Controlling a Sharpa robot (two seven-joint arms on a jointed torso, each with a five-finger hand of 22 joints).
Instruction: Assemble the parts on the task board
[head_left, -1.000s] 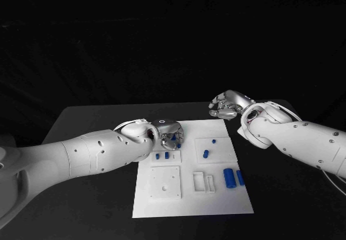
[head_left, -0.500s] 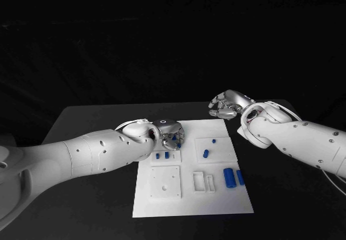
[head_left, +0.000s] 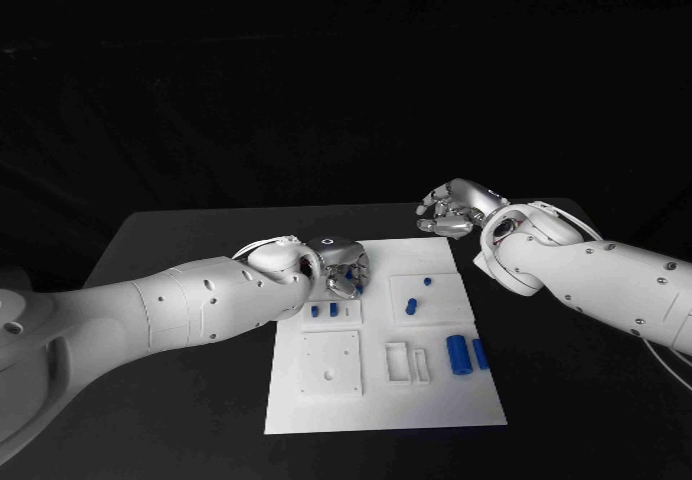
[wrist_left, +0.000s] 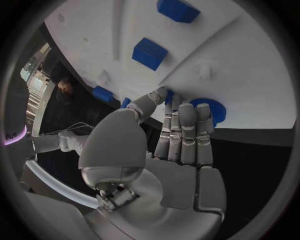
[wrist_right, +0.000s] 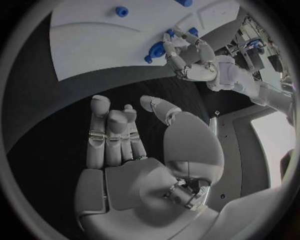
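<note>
Head view: white task board lies on the tabletop. On it are seen six blue parts.

Left wrist view: left hand touches a round blue gear at the board's edge; whether it is gripped cannot be told.

Right wrist view: right hand is held off the board, fingers apart, nothing in it.

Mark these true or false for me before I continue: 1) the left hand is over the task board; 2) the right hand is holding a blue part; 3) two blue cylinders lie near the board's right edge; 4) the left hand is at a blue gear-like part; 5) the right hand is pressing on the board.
1) True: the left hand is over the task board.
2) False: the right hand holds nothing, its fingers apart.
3) True: the two blue cylinders lie side by side there.
4) True: its fingertips are at the blue gear-like part.
5) False: it is above the black table, beyond the board's far right corner.
</note>
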